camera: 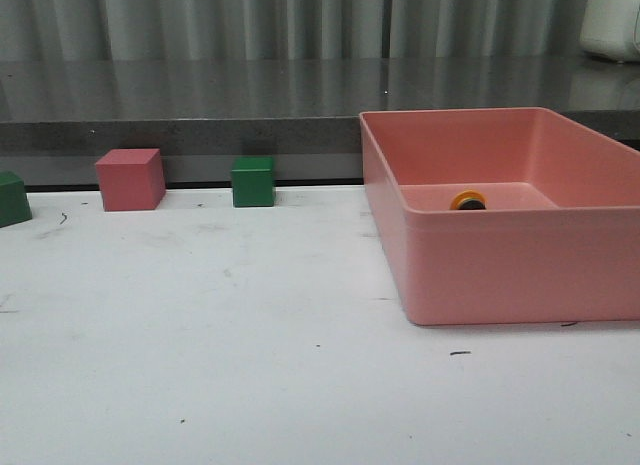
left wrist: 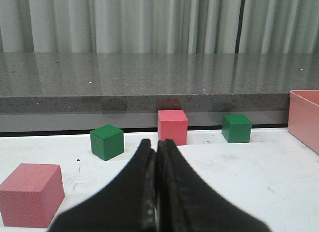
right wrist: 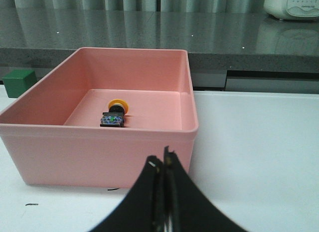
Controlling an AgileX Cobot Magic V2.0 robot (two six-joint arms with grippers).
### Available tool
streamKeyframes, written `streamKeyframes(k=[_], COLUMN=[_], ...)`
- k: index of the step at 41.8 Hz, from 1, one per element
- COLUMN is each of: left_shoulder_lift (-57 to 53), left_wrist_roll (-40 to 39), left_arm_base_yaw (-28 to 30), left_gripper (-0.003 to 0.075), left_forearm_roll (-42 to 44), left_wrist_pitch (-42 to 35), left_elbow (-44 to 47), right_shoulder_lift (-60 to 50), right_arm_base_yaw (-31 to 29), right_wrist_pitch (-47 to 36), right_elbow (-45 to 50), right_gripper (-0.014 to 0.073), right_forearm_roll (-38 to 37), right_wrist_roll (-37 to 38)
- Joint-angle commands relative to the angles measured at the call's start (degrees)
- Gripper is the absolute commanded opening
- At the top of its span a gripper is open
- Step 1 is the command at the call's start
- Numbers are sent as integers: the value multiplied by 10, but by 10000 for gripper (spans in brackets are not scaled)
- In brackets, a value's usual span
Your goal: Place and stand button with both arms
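The button (right wrist: 114, 114) lies on its side on the floor of the pink bin (camera: 480, 275), yellow cap toward the far wall and the black base with its blue-green terminals toward the near wall. From the front only the cap (camera: 467, 199) peeks over the bin's near rim. Nothing else is in the bin with it, and it sits clear of all four walls — those walls are the only thing standing around it, tall enough to hide most of it from the front.

The right gripper (right wrist: 163, 164) hangs outside the bin, on the near side of its front wall, with its fingers pressed together and nothing between them. White table (camera: 200, 365) lies open beside the bin on that side.

The left gripper (left wrist: 156, 152) is likewise squeezed closed on nothing, high over the table well apart from the bin. Ahead of it a green cube (left wrist: 106, 141), a pink cube (left wrist: 172, 126) and a second green cube (left wrist: 236, 127) stand apart from each other near the table's back edge, and a larger-looking pink cube (left wrist: 31, 194) sits close by its side. Behind the table runs a grey stone ledge (camera: 200, 110) — then a pale curtain (left wrist: 139, 20).

The front half of the table is bare apart from small dark scuffs.
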Motion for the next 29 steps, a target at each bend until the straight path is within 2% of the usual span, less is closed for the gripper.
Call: streamKeyframes(k=[1, 26, 29], left_shoulder_lift=[-13, -13, -13], left_wrist_roll=[0, 0, 0], left_arm_base_yaw=[-5, -5, -5], left_gripper=[-20, -20, -20], left_forearm_roll=[-4, -5, -5], left_wrist_pitch=[-46, -46, -70], left_elbow=[8, 8, 7], right_shoulder_lift=[-11, -11, -11], right_arm_base_yaw=[-4, -4, -4], right_wrist_pitch=[-50, -53, -52], right_elbow=[-2, -2, -6], right_gripper=[-67, -67, -67], right_forearm_roll=[-4, -4, -4], right_wrist_roll=[-3, -3, -3])
